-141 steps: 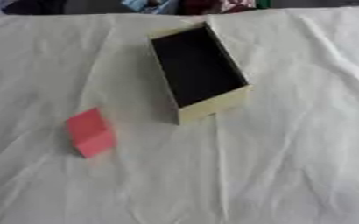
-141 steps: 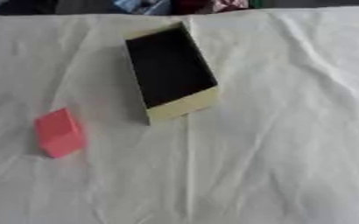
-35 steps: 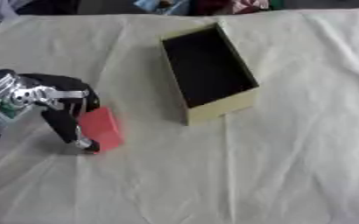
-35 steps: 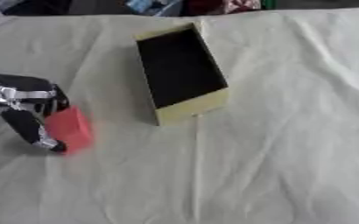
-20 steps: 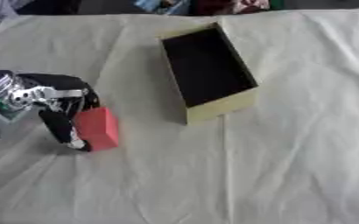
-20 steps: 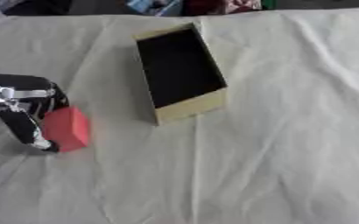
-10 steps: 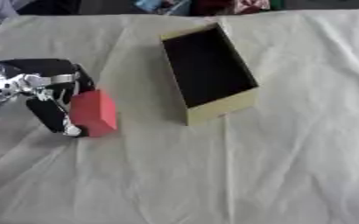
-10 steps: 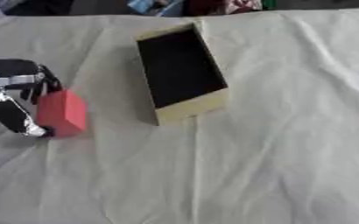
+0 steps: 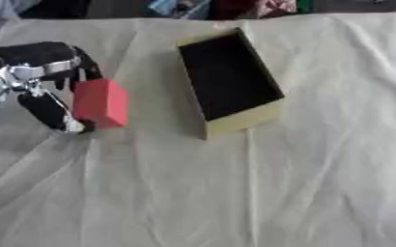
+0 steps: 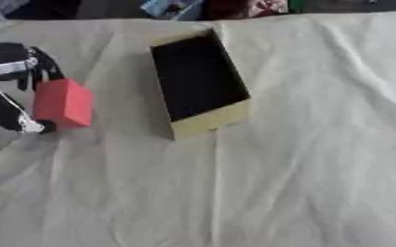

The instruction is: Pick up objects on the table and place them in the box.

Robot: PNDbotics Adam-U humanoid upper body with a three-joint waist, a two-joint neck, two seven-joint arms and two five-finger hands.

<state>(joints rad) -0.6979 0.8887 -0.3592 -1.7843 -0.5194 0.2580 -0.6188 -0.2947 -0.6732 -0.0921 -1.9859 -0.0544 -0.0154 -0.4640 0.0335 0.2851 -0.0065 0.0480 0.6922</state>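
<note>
A red block hangs above the cloth at the left, pinched between the thumb and curled fingers of my left hand. The same block shows in the right eye view, upright and lifted off the table. To its right lies the open yellow box with a dark inside, long side running away from me and slightly askew. A gap of cloth separates the block from the box's left wall. My right hand shows in neither view.
A wrinkled cream cloth covers the table. Coloured clutter lies beyond the far edge.
My left hand has lifted the red block off the cloth and carried it up and slightly right, toward the box. The box has not moved.
</note>
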